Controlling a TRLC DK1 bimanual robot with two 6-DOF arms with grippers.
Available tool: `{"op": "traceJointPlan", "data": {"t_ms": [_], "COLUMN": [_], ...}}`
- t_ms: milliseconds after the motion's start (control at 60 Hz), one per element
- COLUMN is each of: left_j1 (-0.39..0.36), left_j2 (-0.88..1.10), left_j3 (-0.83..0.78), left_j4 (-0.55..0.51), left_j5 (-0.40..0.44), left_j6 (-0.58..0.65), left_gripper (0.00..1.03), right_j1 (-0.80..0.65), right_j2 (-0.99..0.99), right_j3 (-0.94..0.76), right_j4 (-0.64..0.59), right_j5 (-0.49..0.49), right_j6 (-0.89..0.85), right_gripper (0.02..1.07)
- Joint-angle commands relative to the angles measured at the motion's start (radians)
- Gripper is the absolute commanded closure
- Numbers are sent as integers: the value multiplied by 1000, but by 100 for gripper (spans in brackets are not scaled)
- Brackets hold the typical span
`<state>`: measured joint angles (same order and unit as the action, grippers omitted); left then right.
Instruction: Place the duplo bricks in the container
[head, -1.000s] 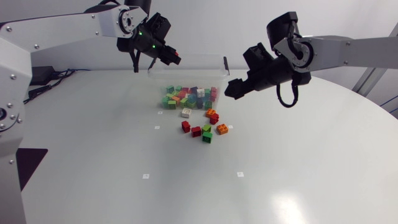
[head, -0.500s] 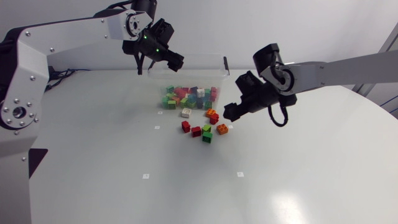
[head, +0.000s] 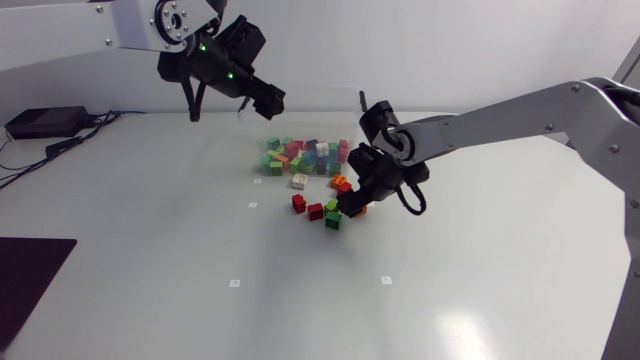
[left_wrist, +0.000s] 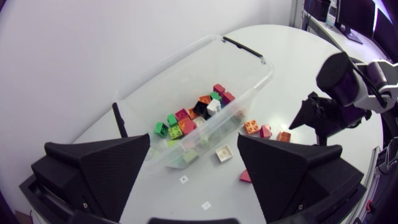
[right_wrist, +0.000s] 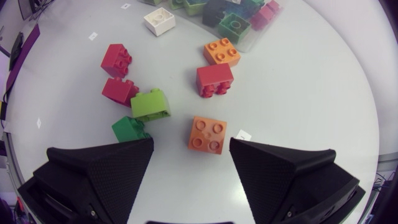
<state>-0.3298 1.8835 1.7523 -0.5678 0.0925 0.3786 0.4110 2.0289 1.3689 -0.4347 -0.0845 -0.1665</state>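
Centre of head frame: right gripper (head: 350, 203) low over loose bricks (right_wrist: 150, 104), fingers apart, orange brick (right_wrist: 208, 135) between tips, apparently untouched. It hides some bricks from overhead. Upper left: left gripper (head: 268, 100) spread, holding nothing. Clear container (left_wrist: 252, 81) just above loose bricks, part-filled, walls barely visible overhead.

Loose bricks (right_wrist: 208, 134): three red, two orange, two green, one white. One container (left_wrist: 239, 65).

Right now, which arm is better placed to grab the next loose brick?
Right. The right end effector, open, hangs low over the loose bricks, with the orange brick just ahead of it. The left end effector is up by the container, well away from the loose ones.
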Motion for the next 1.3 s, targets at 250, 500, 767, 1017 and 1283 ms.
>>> {"op": "traceJointPlan", "data": {"t_ms": [250, 500, 767, 1017, 1283], "left_j1": [-43, -78, -110, -77, -35], "left_j2": [-152, -165, -90, 32, 126], "left_j3": [-323, -478, -585, -573, -508], "left_j4": [25, 98, 279, 381, 416], "left_j5": [19, 72, 108, 208, 242], "left_j6": [135, 198, 209, 247, 307], "left_gripper": [5, 6, 5, 5, 5], "right_j1": [-14, -26, -47, -75, -135], "right_j2": [102, 125, 148, 73, -113], "right_j3": [90, 121, 134, 65, -64], "right_j4": [-53, -58, -61, -47, -29], "right_j5": [26, 35, 34, -1, -81], "right_j6": [35, 36, 33, 19, -13], "right_gripper": [35, 48, 79, 79, 79]}}
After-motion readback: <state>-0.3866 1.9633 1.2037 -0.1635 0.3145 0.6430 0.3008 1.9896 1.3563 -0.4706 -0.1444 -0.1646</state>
